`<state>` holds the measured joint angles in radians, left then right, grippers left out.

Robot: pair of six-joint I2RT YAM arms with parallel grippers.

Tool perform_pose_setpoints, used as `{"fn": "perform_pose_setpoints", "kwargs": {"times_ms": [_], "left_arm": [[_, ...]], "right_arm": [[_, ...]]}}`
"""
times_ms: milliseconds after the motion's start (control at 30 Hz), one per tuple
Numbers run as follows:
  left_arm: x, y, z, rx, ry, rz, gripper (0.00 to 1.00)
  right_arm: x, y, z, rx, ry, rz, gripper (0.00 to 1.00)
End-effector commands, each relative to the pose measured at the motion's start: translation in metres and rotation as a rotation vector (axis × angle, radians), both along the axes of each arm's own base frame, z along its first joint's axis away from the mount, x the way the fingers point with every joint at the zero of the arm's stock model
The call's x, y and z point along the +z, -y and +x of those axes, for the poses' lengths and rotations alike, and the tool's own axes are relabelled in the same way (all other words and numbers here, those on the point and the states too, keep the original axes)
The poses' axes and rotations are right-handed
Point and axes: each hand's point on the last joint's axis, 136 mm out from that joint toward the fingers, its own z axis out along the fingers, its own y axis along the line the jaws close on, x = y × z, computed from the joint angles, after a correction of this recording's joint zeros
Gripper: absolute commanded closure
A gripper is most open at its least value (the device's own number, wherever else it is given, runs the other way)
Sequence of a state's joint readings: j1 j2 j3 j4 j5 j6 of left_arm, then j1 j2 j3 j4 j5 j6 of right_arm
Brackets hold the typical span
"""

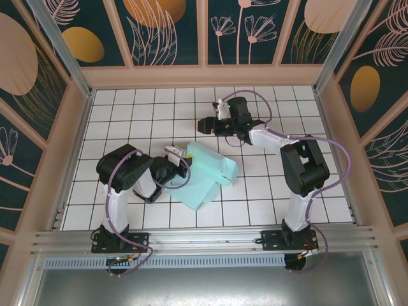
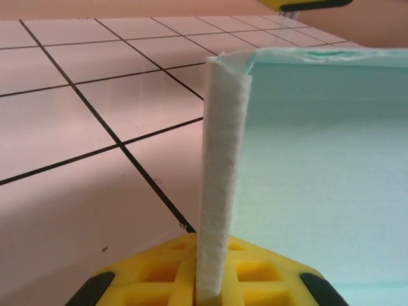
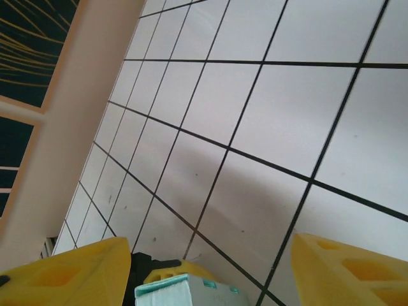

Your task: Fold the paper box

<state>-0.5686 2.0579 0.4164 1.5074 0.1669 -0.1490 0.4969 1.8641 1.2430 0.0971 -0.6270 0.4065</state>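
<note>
The paper box (image 1: 207, 171) is pale light-blue card, partly folded, lying on the tiled floor in the middle. My left gripper (image 1: 174, 157) is at its left edge and is shut on an upright folded wall of the box. In the left wrist view that white-edged wall (image 2: 220, 159) rises out of the closed yellow jaws (image 2: 209, 268), with the blue panel (image 2: 319, 166) to its right. My right gripper (image 1: 208, 125) hovers behind the box, open and apart from it. Its yellow fingers (image 3: 70, 274) stand wide with nothing between them, and a box corner (image 3: 172, 294) shows below.
White tiles with black lines cover the floor (image 1: 127, 115). Beige-framed dark teal walls (image 1: 204, 75) close it in at the back and sides, and a metal rail (image 1: 204, 239) runs along the near edge. The right arm's elbow (image 1: 305, 167) stands to the right of the box.
</note>
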Motion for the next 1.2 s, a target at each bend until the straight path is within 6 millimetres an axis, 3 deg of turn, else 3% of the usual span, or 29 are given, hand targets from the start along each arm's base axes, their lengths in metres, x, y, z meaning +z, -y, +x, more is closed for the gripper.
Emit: {"fn": "perform_pose_setpoints", "kwargs": {"times_ms": [0, 300, 500, 900, 1167], "left_arm": [[0.007, 0.005, 0.006, -0.009, 0.069, -0.005, 0.85], [-0.014, 0.001, 0.002, -0.015, 0.035, 0.064, 0.81], [-0.016, 0.002, 0.002, -0.016, 0.025, 0.064, 0.80], [0.012, 0.003, 0.004, -0.010, 0.066, 0.030, 0.68], [0.020, -0.006, 0.005, 0.033, 0.068, 0.040, 0.63]], "right_arm": [[-0.006, -0.011, -0.012, 0.052, -0.006, 0.021, 0.32], [-0.037, -0.026, -0.028, 0.077, -0.054, -0.030, 0.32], [-0.060, -0.030, -0.037, 0.096, -0.089, -0.074, 0.41], [-0.097, -0.011, -0.043, 0.056, -0.099, -0.203, 0.48], [-0.107, -0.009, -0.053, 0.064, -0.075, -0.261, 0.49]]}}
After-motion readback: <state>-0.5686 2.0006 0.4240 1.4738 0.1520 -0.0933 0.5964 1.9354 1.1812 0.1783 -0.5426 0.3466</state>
